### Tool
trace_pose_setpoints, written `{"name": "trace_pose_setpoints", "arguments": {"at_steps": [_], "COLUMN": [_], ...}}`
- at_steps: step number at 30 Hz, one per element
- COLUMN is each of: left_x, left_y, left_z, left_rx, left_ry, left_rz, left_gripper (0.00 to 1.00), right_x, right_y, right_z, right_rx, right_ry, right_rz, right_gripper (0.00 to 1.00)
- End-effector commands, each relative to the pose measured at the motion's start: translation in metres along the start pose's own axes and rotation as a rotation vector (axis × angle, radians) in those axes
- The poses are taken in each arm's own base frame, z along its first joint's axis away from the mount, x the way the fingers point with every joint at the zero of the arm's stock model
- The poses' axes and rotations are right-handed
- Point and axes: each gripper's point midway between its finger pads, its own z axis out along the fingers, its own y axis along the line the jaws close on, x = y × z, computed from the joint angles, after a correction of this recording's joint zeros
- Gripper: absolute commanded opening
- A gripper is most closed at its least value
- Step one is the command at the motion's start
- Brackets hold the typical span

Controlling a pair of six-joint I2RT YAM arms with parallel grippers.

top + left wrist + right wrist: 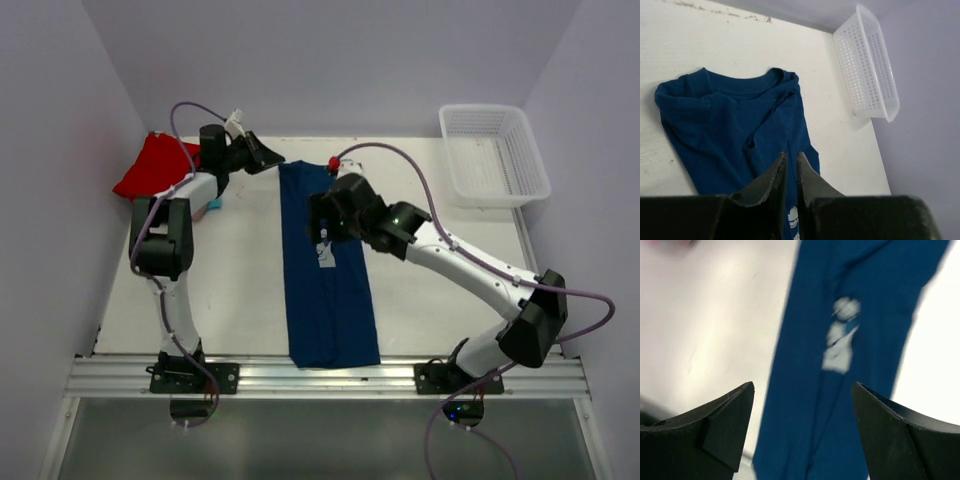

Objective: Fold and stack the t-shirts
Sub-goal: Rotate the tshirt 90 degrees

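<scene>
The navy t-shirt lies folded lengthwise into a long strip down the middle of the table, collar at the far end and pale print showing. My left gripper hovers just left of the collar, its jaws a narrow slit apart with nothing between them. It looks down on the rumpled collar end of the navy t-shirt. My right gripper hangs over the strip's upper half, wide open and empty. Below it are the navy t-shirt and its print. A red t-shirt sits far left.
A white mesh basket stands at the back right corner of the table, also in the left wrist view. A small teal bit of cloth shows beside the left arm. Walls close in on the table's left, back and right.
</scene>
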Motion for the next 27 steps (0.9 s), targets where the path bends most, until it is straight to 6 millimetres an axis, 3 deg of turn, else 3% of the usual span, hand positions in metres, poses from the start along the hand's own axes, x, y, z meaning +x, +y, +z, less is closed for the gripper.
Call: {"name": "trace_pose_setpoints", "arguments": {"at_steps": [1,2,3,4,5,6,7,9,10,11,12,13,14,15,21,24,27], "left_x": [0.003,0.015,0.019,0.044,0.055,0.059,0.087,0.104,0.123,0.132,0.132,0.146,0.150,0.150,0.180,0.186,0.197], "left_y": [-0.021,-0.016,-0.022,-0.013,-0.010,-0.017,-0.010,-0.018,-0.012,-0.013,-0.019,-0.017,-0.018,-0.027,-0.026,-0.029,-0.030], "left_z": [-0.030,-0.034,-0.041,-0.044,-0.048,-0.055,-0.059,-0.066,-0.072,-0.075,-0.081,-0.086,-0.090,-0.095,-0.120,-0.126,-0.131], "left_rx": [-0.048,-0.083,-0.086,-0.109,-0.119,-0.112,-0.123,-0.140,-0.154,-0.158,-0.164,-0.176,-0.177,-0.165,-0.188,-0.183,-0.187], "left_ry": [-0.064,-0.038,-0.036,0.011,0.021,0.008,0.047,0.052,0.079,0.091,0.073,0.091,0.091,0.079,0.090,0.093,0.101], "left_rz": [0.129,0.118,0.150,0.124,0.115,0.120,0.104,0.127,0.116,0.119,0.132,0.126,0.128,0.141,0.128,0.130,0.126], "left_gripper": [0.16,0.16,0.16,0.16,0.15,0.15,0.14,0.13,0.12,0.12,0.11,0.11,0.10,0.10,0.08,0.07,0.06], "right_x": [-0.041,-0.064,-0.074,-0.071,-0.095,-0.102,-0.110,-0.118,-0.137,-0.126,-0.118,-0.135,-0.120,-0.118,-0.113,-0.113,-0.111], "right_y": [-0.053,-0.051,-0.063,-0.071,-0.073,-0.073,-0.069,-0.077,-0.067,-0.079,-0.083,-0.073,-0.083,-0.086,-0.083,-0.075,-0.071], "right_z": [0.028,0.029,0.038,0.057,0.060,0.069,0.090,0.107,0.111,0.141,0.153,0.153,0.179,0.185,0.220,0.227,0.239], "right_rx": [0.135,0.131,0.165,0.193,0.187,0.177,0.155,0.131,0.075,0.088,0.086,0.035,0.041,0.030,-0.076,-0.140,-0.193], "right_ry": [-0.020,-0.061,-0.060,-0.019,-0.054,-0.050,-0.036,0.000,-0.022,0.035,0.079,0.054,0.105,0.118,0.113,0.119,0.126], "right_rz": [-0.043,-0.042,-0.050,-0.063,-0.052,-0.070,-0.071,-0.060,-0.052,-0.041,-0.035,-0.029,-0.015,-0.005,0.028,0.037,0.053], "right_gripper": [0.82,0.82,0.82,0.82,0.81,0.80,0.79,0.73,0.65,0.61,0.56,0.47,0.44,0.41,0.52,0.58,0.59]}}
